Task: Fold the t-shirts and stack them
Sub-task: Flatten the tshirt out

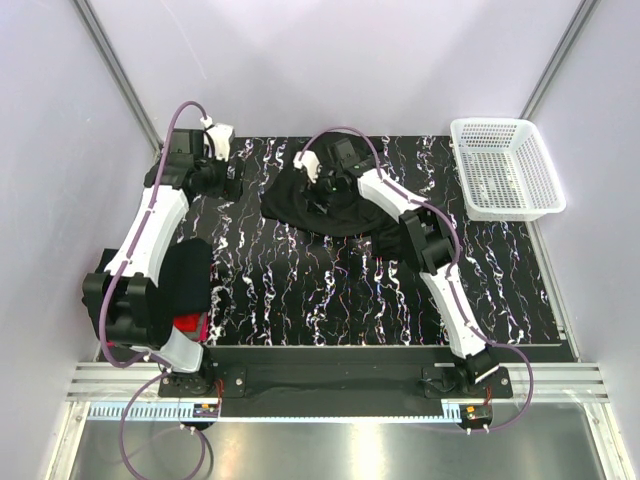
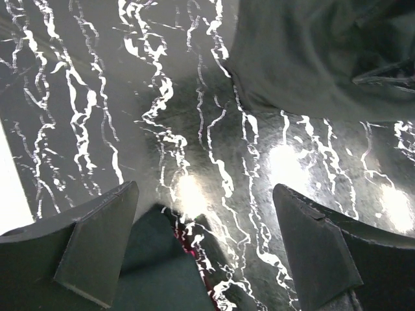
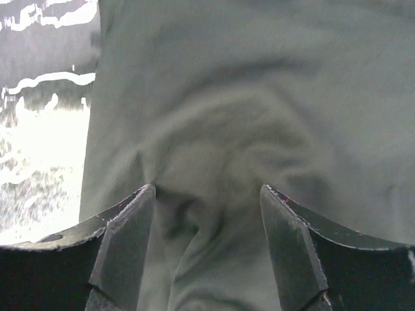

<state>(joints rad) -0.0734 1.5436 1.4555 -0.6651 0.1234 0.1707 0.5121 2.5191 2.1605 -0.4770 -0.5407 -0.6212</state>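
The black shirt (image 1: 310,215) lay crumpled at the far middle of the worktop (image 1: 330,300), its long axis running left to right. The right tool (image 3: 207,189) stood directly over it, jaws spread and gripping nothing, with that arm stretched far and leftward. The left tool (image 2: 204,194), also released, hovered over bare worktop just left of the shirt.

Reaches toward the far left with the left arm (image 1: 150,225), elbow folded back near the base, wrist pitched down. Holds the left gripper (image 1: 225,178) spread wide, both fingers (image 2: 97,249) visible in the wrist view, well apart. Extends the right arm (image 1: 450,290) diagonally forward and left toward the far centre, wrist tipped down. Shows the right gripper (image 1: 322,190) with jaws parted too, fingertips (image 3: 126,240) angled downward.
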